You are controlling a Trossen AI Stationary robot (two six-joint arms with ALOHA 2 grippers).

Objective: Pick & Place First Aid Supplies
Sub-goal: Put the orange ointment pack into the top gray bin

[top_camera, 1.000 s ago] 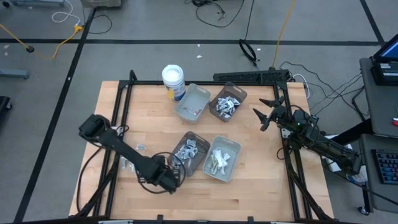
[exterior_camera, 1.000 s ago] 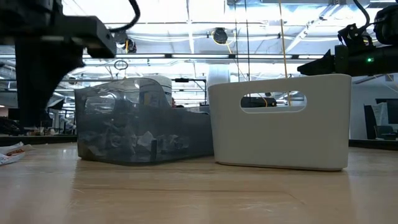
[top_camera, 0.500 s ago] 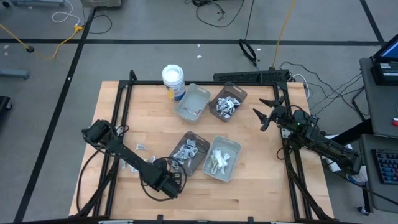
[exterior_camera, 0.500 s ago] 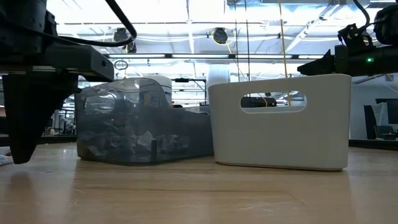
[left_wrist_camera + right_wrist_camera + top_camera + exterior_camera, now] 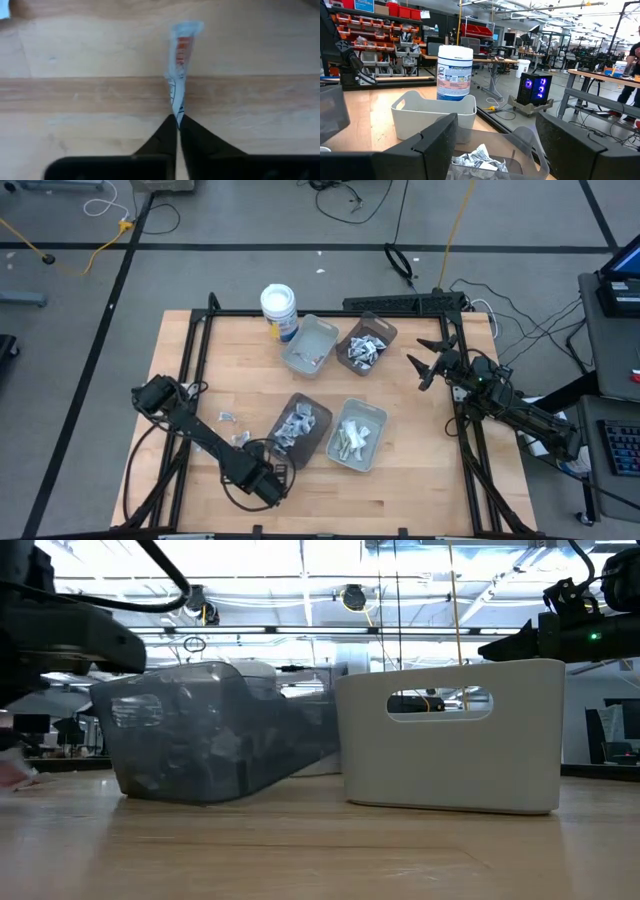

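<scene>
High view: the left gripper (image 5: 270,477) sat near the table's front, beside the dark tray (image 5: 303,425); its catch was hidden.
Low view: the tilted dark tray (image 5: 190,745) blocked the view beside the white tray (image 5: 450,735).
Left wrist view: fingers (image 5: 162,140) pinched a thin packet (image 5: 179,70) on edge above the wood.
Right wrist view: the right gripper (image 5: 495,145) gaped wide over crumpled packets (image 5: 477,159), the white tub (image 5: 454,72) behind.

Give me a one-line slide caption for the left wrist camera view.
Left gripper shut on a thin white packet with orange print, pinched by its edge above the wooden tabletop.
</scene>
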